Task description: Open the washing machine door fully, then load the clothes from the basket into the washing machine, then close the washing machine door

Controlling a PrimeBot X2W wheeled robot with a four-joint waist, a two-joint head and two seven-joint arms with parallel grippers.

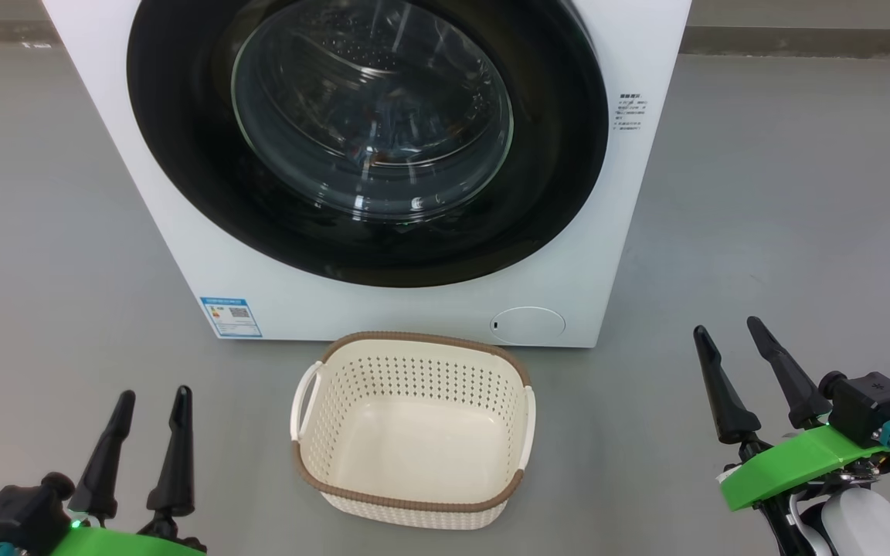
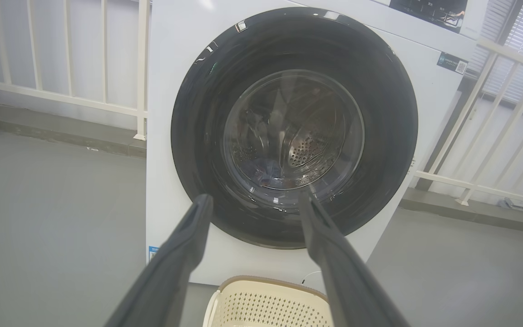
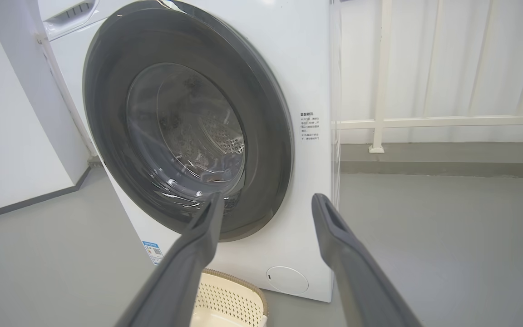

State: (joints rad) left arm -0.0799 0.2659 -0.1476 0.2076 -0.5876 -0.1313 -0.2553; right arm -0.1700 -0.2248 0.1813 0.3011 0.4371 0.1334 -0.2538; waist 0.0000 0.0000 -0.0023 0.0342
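Grey floor point(image 1: 51, 232) carries everything. At left, the left end effector point(image 1: 154, 392) hovers with fingers spread, gripping nothing. The basket point(image 1: 422, 337) stands empty, just before the washing machine point(image 1: 414, 309). The washing machine door point(image 1: 182, 154) sits flush, with the clothes point(image 2: 268, 170) dim behind its glass. At right, the right end effector point(image 1: 726, 326) is likewise spread and empty. Risk: latch engagement is unconfirmed, and an unlatched door may swing out onto the basket.

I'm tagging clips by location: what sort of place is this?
Probably a laundry corner in a bare utility or balcony-like space: a front-loading washer stands on a plain grey floor, with a basket before it and a white railing behind.
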